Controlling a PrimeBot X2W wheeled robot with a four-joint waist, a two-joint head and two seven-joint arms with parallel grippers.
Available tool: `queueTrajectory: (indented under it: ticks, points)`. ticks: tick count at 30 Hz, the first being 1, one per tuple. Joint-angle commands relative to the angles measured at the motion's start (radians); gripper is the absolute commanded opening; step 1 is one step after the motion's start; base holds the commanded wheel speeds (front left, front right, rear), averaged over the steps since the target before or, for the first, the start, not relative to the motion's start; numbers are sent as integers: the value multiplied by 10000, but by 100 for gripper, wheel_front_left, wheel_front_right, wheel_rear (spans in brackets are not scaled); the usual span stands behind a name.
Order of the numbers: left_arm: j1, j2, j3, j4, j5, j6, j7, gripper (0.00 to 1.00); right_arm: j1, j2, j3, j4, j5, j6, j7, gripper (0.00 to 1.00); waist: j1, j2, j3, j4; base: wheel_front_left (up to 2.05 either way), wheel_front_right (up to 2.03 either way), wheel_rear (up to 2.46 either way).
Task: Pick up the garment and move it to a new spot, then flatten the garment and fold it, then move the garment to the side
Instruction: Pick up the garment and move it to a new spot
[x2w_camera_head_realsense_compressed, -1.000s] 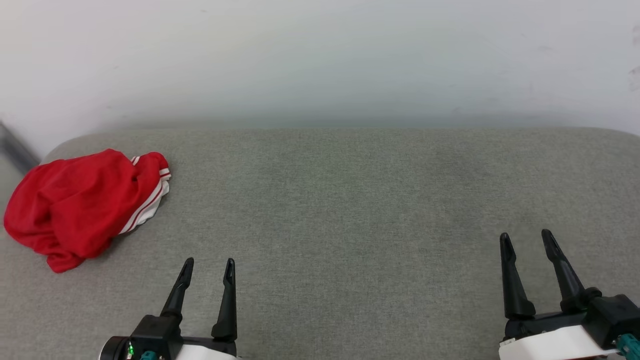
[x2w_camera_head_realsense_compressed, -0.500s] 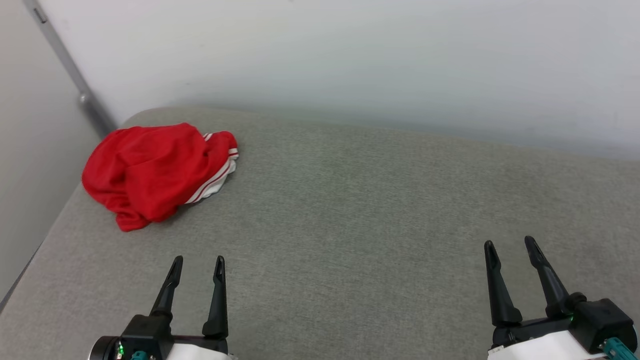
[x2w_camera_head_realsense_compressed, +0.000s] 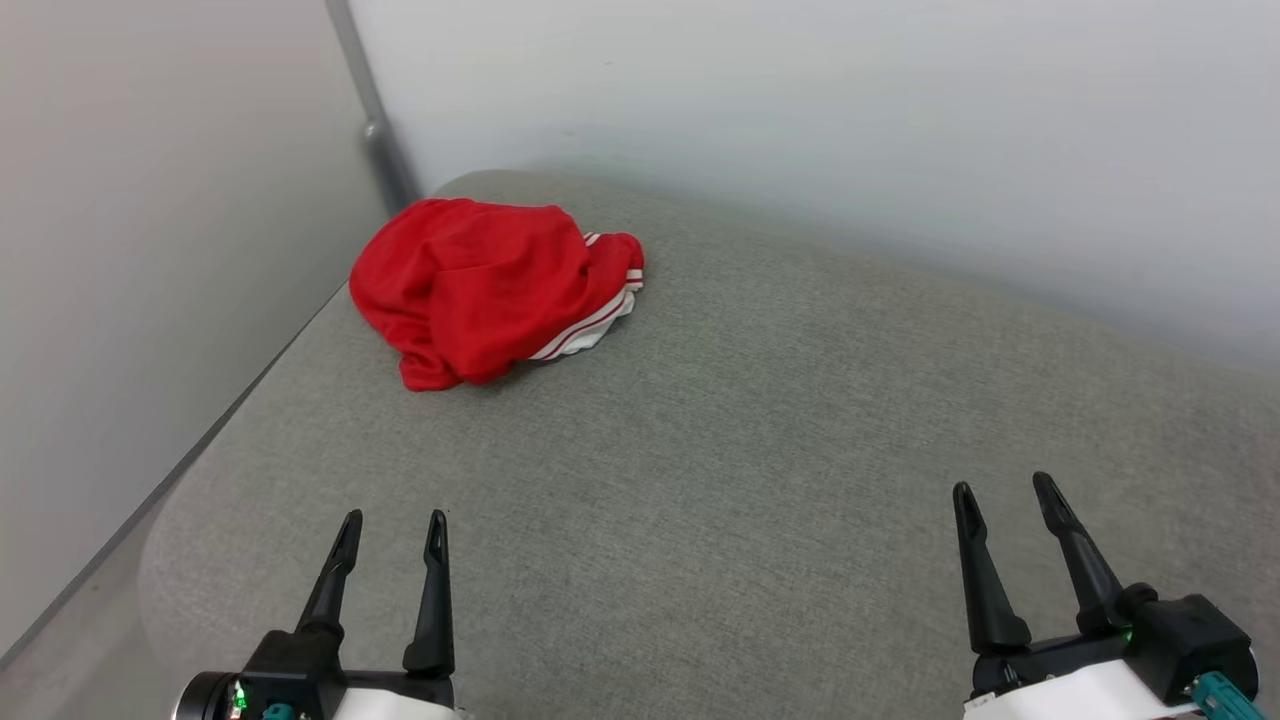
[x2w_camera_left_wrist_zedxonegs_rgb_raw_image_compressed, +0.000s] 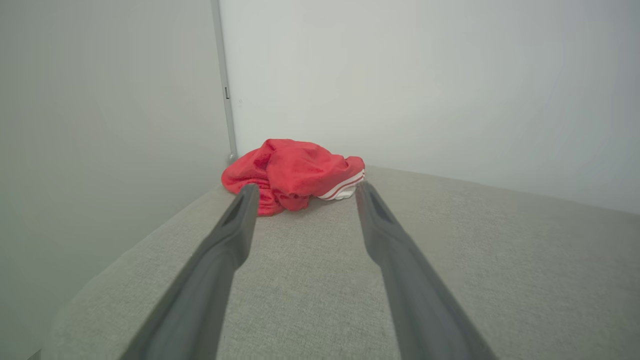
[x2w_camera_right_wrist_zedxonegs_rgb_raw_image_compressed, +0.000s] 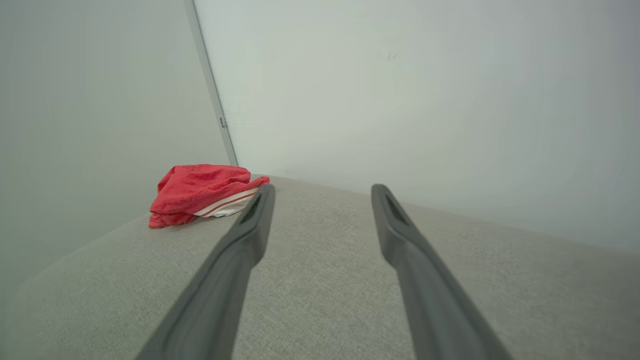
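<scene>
The garment (x2w_camera_head_realsense_compressed: 485, 285) lies crumpled in a red heap with white striped trim showing at its right side, at the far left corner of the grey cushioned surface (x2w_camera_head_realsense_compressed: 750, 450). Its lettering is hidden in the folds. My left gripper (x2w_camera_head_realsense_compressed: 393, 522) stands open at the lower left, well short of the garment, with nothing between its fingers. My right gripper (x2w_camera_head_realsense_compressed: 1005, 490) is open at the lower right, far from it. In the left wrist view the garment (x2w_camera_left_wrist_zedxonegs_rgb_raw_image_compressed: 295, 172) lies straight ahead beyond the open gripper (x2w_camera_left_wrist_zedxonegs_rgb_raw_image_compressed: 305, 189). The right wrist view has the garment (x2w_camera_right_wrist_zedxonegs_rgb_raw_image_compressed: 202, 192) off to the left of the open gripper (x2w_camera_right_wrist_zedxonegs_rgb_raw_image_compressed: 322, 189).
Pale walls close in behind and to the left, meeting at a corner with a grey metal strip (x2w_camera_head_realsense_compressed: 375, 130). The surface's rounded left edge (x2w_camera_head_realsense_compressed: 240, 375) drops off beside the wall. Bare grey fabric stretches between the grippers and the garment.
The head camera has turned left, so the garment now sits nearer the picture's middle and the left wall has come into view. Both grippers stay open.
</scene>
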Motion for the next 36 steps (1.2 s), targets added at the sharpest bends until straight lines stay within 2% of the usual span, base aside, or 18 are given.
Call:
queueTrajectory:
  ticks: [1,9,17,26,31,33,36]
  points:
    - [37,-14,6,-40,-4,11,-28,100,-122,-3,12,-14,42,-3,-21,100,0,-1,87,338,0,0,0]
    - [1,-13,-56,-67,-83,70,-28,100,-168,-3,56,24,-68,-3,-21,100,0,-1,173,778,0,0,0]
    - [-33,-13,22,-30,-149,32,-28,100,-237,-3,139,-17,-91,-3,-21,100,0,-1,251,706,0,0,0]
    - [-453,-13,53,-41,-626,46,-28,100,-577,-3,104,-161,-426,-3,-21,100,0,-1,996,143,0,0,0]
    - [-1292,-12,390,123,-504,-369,-26,100,-902,-8,-115,-460,-721,-3,-21,100,0,-1,1874,-378,0,0,0]
    - [-1805,121,608,402,-641,-541,-26,100,-1049,-3,-128,-601,-913,-3,-19,100,0,-1,2264,-581,0,0,0]
    - [-2808,731,730,1168,-835,-745,-28,100,-1241,-6,-25,-857,-1194,-3,-21,100,0,-1,2846,-900,0,0,0]
